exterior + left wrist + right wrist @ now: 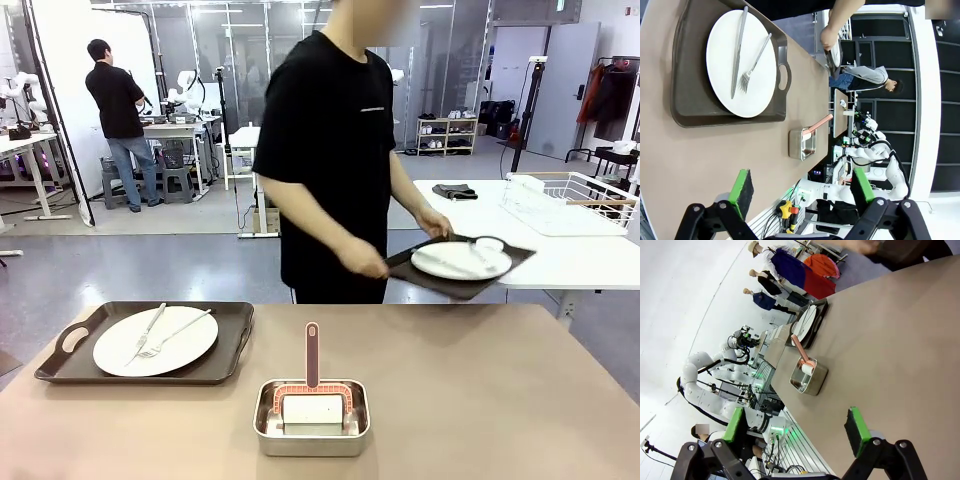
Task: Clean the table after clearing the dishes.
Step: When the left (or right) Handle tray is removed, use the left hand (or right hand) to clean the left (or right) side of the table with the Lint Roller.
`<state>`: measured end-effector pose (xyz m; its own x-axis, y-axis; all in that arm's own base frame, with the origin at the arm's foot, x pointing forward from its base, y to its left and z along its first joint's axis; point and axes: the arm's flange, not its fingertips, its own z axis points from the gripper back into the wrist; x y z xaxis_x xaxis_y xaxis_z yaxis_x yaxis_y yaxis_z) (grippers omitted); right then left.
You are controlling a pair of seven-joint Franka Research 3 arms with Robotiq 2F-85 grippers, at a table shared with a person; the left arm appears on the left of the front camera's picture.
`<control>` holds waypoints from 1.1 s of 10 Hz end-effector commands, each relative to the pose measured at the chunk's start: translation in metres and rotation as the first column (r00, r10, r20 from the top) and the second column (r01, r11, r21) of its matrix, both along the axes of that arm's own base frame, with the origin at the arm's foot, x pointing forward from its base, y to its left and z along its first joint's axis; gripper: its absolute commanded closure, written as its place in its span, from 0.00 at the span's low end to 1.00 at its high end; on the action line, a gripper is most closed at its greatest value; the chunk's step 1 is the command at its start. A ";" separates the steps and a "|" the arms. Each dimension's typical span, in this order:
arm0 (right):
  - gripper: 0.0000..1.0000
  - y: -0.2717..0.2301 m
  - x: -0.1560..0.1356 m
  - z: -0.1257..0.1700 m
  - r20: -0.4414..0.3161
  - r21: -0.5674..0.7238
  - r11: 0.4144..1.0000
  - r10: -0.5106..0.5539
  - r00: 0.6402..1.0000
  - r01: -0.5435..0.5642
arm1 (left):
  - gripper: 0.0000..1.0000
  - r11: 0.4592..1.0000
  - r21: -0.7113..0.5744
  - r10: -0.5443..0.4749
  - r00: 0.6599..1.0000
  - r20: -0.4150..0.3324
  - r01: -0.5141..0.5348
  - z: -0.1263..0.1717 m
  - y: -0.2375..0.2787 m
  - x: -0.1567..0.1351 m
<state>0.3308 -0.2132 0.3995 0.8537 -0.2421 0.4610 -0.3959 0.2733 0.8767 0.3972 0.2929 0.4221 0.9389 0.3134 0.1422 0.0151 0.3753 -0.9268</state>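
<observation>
So both arms are parked back on the robot's side. The left claw [801, 181] is wide open with nothing between the green pads [743, 189], just hanging above the worktop [480, 400]. Same deal with the right claw [796, 416]: jaws spread, gripping nothing, with bare beige top under it.

Dishes-wise, one set is sitting on the worktop at the robot's left. It's a dark brown tray [232, 345] with a white plate [150, 352] in the middle, and a knife [148, 330] and fork [178, 332] lying side by side across the plate. From the left wrist view that tray is well ahead of the open jaws, not touching them.

The second tray [455, 285] is off the worktop. The person [335, 150] at the far side holds it with one hand [365, 262] on its nearer end and the other hand [434, 222] on the farther end. It carries a second plate [455, 262] with cutlery on it, too blurry to sort out. It's right at the edge of the small white table [590, 265], and I can't tell if it's resting there or in the air.

Near the middle of the robot's edge there's a small steel pan [262, 425] holding a white block and a pink-handled tool [312, 355], whose handle points toward the far side. A wire basket [570, 200] sits on the white table.
</observation>
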 end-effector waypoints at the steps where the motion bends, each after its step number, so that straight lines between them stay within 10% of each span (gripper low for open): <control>1: 0.00 0.000 -0.001 0.005 0.005 0.000 1.000 -0.004 1.000 0.004 | 0.00 1.000 -0.010 0.016 1.000 0.009 -0.016 0.000 0.002 -0.001; 5: 0.00 0.000 0.000 0.000 0.000 0.000 1.000 0.000 1.000 0.000 | 0.00 1.000 -0.010 0.016 1.000 0.009 -0.016 0.000 0.002 -0.001; 11: 0.00 0.109 0.091 0.125 0.088 -0.595 0.786 0.267 0.960 -0.165 | 0.00 1.000 -0.010 0.016 1.000 0.009 -0.016 0.000 0.002 -0.001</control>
<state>0.3980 -0.1070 0.5298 0.7333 0.2536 0.6308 -0.6417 0.5647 0.5190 0.3968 0.2933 0.4218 0.9386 0.3147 0.1417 0.0143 0.3749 -0.9270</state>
